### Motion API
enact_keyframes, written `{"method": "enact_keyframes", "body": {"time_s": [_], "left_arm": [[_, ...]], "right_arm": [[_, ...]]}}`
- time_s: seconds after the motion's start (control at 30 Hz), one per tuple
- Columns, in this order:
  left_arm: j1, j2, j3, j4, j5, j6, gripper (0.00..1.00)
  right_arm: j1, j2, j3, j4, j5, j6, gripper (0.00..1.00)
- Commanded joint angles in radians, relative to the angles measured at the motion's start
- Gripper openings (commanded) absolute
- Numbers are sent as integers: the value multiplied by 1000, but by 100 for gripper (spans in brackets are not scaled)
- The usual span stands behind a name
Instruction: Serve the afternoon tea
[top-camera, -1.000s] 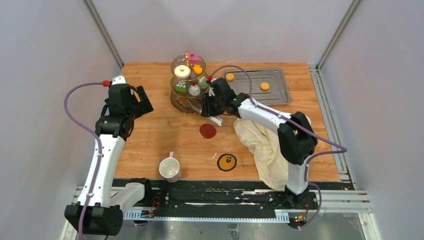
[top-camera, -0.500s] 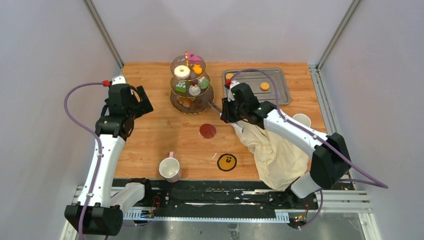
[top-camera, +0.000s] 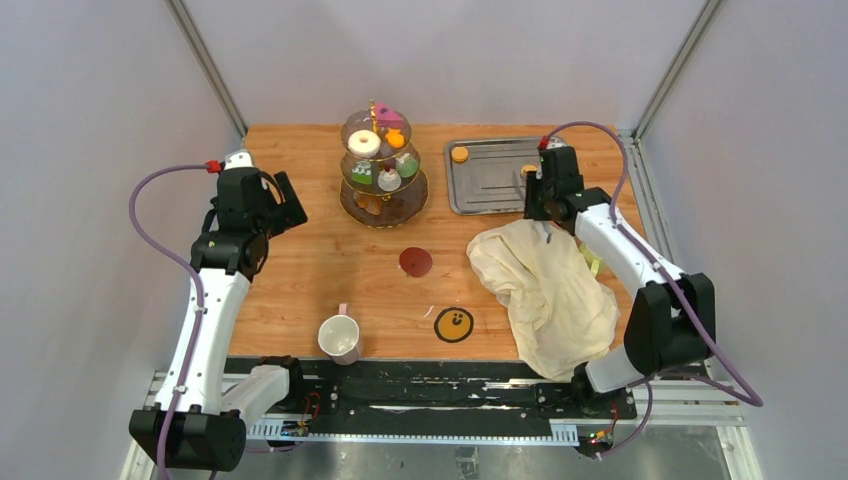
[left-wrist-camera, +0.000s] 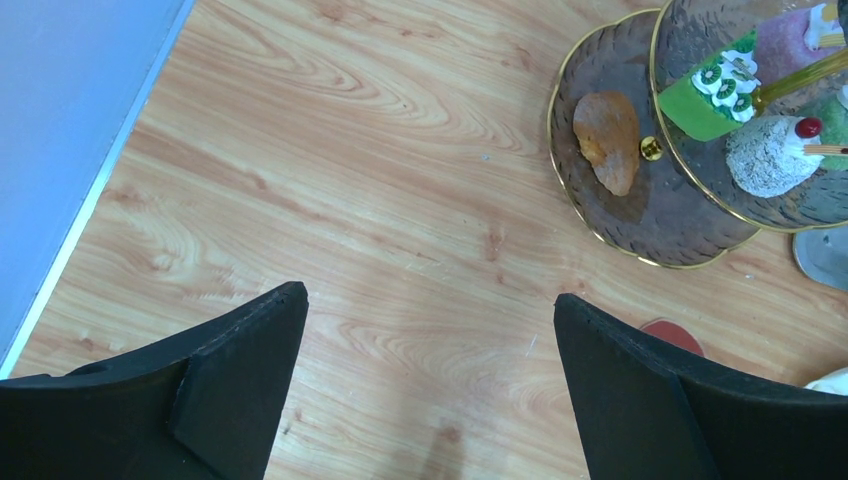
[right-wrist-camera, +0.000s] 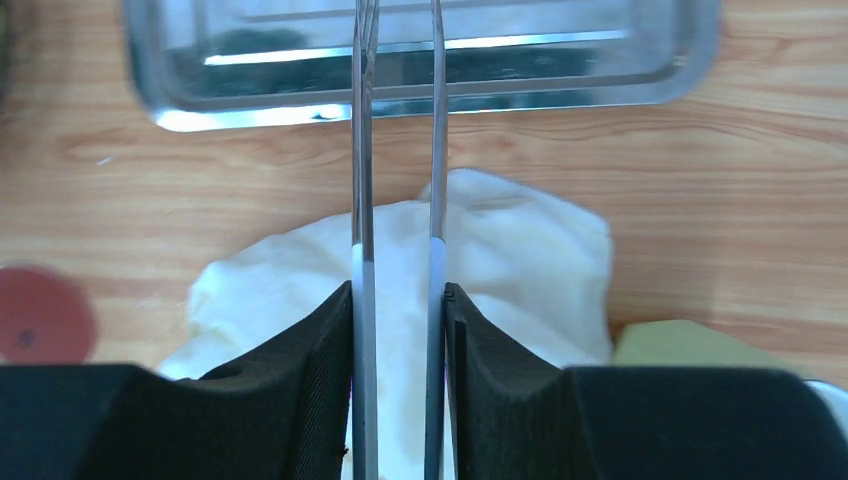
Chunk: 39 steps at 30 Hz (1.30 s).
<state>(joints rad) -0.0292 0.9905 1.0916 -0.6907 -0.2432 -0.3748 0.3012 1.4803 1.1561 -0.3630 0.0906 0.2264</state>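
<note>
The three-tier glass stand (top-camera: 383, 172) stands at the back centre with a white donut (top-camera: 364, 143), an orange piece (top-camera: 397, 139) and small cakes on it. In the left wrist view its bottom tier (left-wrist-camera: 655, 215) holds an orange-brown cake (left-wrist-camera: 607, 140). One macaron (top-camera: 459, 155) lies on the steel tray (top-camera: 495, 190); another (top-camera: 529, 170) is half hidden by my right gripper (top-camera: 540, 197). That gripper (right-wrist-camera: 398, 290) is shut on metal tongs (right-wrist-camera: 400, 150) that reach over the tray's near rim. My left gripper (top-camera: 272, 205) is open and empty (left-wrist-camera: 430, 300). One pale mug (top-camera: 339, 338) stands near the front; the other is mostly hidden.
A large cream cloth (top-camera: 545, 285) lies bunched at the right, under my right arm, and shows in the right wrist view (right-wrist-camera: 500, 250). A red coaster (top-camera: 416, 262) and a yellow smiley coaster (top-camera: 454, 324) lie mid-table. Walls close in on both sides.
My right arm has swung with the tongs from the stand's bottom tier to the right, to the tray's near edge. The mug seen at the right is now mostly hidden. The left arm is still.
</note>
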Motion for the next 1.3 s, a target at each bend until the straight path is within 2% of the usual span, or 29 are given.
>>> {"method": "enact_keyframes", "body": {"time_s": [0.0,0.37,0.9,1.0,1.17,1.27], "left_arm": [[4,10,11,16,18,-2,98],[5,32,17,22,9,-1,98],[4,55,18,33,-2,-3,98],[5,56,19,34,-5,-2,98],[5,54,22,31,-7,1,98],[4,50,19,28,-7,-1,98]], "right_arm": [[-107,65,69,-21,51,-60,36],[-144,282,233,-49,21,-94,43],[-158,415,332,-47,20,-86,45],[-163,409,328,-45,7,-82,39],[-163,352,293,-35,-13,-74,18],[-162,296,260,-27,-38,-66,17]]}}
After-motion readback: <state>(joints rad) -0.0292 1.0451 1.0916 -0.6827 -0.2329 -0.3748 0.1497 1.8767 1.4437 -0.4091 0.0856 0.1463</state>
